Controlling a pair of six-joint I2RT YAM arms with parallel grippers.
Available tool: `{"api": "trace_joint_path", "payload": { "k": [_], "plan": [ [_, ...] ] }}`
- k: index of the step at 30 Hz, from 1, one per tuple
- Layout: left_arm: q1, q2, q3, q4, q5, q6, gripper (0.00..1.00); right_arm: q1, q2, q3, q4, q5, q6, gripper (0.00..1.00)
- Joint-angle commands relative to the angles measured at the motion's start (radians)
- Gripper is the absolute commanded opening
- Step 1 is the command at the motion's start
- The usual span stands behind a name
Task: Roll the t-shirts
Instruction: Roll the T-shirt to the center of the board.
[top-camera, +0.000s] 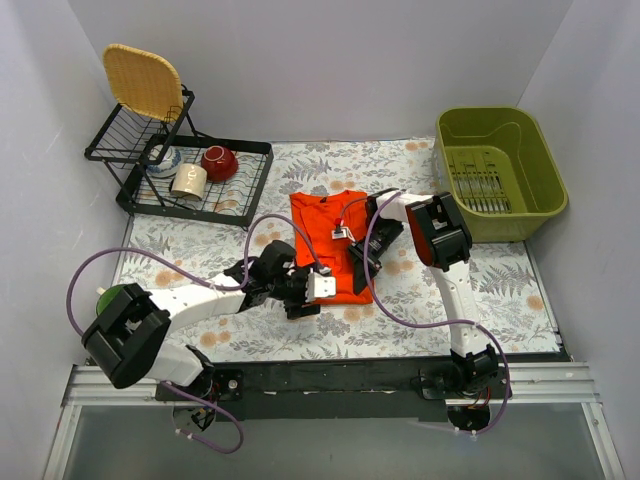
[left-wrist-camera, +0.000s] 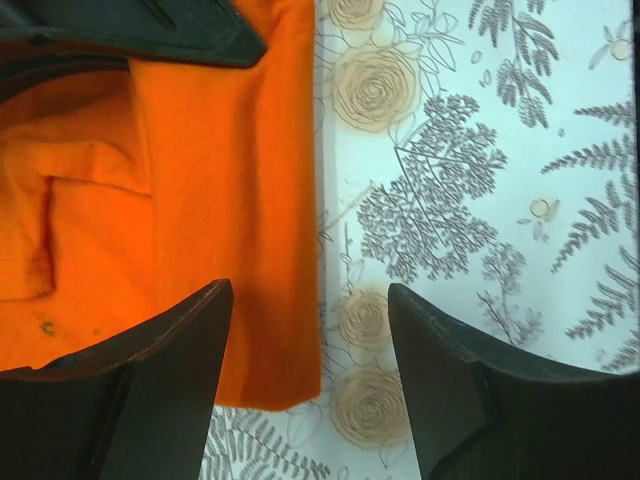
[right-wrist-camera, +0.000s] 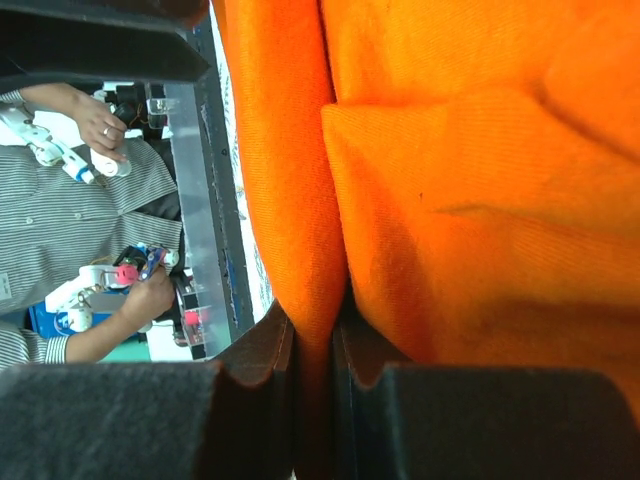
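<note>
1. The t-shirt (top-camera: 330, 245) lies in the middle of a flowery mat (top-camera: 480, 290), between a black rack (top-camera: 200, 185) on the far left and a green tub (top-camera: 500, 170) on the far right.
2. There is bare mat on the near left, along the near edge and on the near right. White walls close in the left, back and right sides.
3. In the left wrist view the shirt's long edge runs straight, with bare mat just beside it.
4. The left arm lies low across the mat and reaches from the near left corner to the shirt's near end.
5. The left gripper (left-wrist-camera: 305, 300) has its jaws spread apart. One finger is over the cloth, the other over the mat, and the shirt's edge runs between them. I cannot tell if they touch the cloth.
6. The right arm goes up, bends near the tub, then reaches back down to the shirt's right side.
7. The right gripper (right-wrist-camera: 312, 340) has its jaws pressed together, pinching a thin fold of the shirt.
8. The shirt is bright orange-red and plain, folded into a narrow strip with soft layers on top of each other.
9. A red bowl (top-camera: 219, 162) and a cup (top-camera: 188, 180) sit in the rack.
</note>
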Motion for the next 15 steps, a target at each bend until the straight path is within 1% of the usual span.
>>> {"api": "trace_joint_path", "payload": {
  "k": [1, 4, 7, 10, 15],
  "plan": [
    [-0.031, 0.012, -0.022, 0.157, -0.057, 0.031, 0.63, -0.006, 0.030, 0.025, 0.120, 0.100, -0.043, 0.01],
    [-0.049, 0.047, -0.033, 0.171, -0.086, 0.050, 0.61, -0.006, 0.030, 0.019, 0.120, 0.102, -0.048, 0.01],
    [-0.052, 0.078, -0.031, 0.142, -0.099, 0.065, 0.58, -0.006, 0.028, 0.014, 0.122, 0.100, -0.055, 0.01],
    [-0.055, 0.072, -0.043, 0.126, -0.097, 0.078, 0.57, -0.006, 0.031, 0.010, 0.122, 0.092, -0.057, 0.01],
    [-0.060, 0.053, -0.054, 0.095, -0.114, 0.070, 0.56, -0.006, 0.040, 0.022, 0.122, 0.083, -0.058, 0.01]
  ]
}}
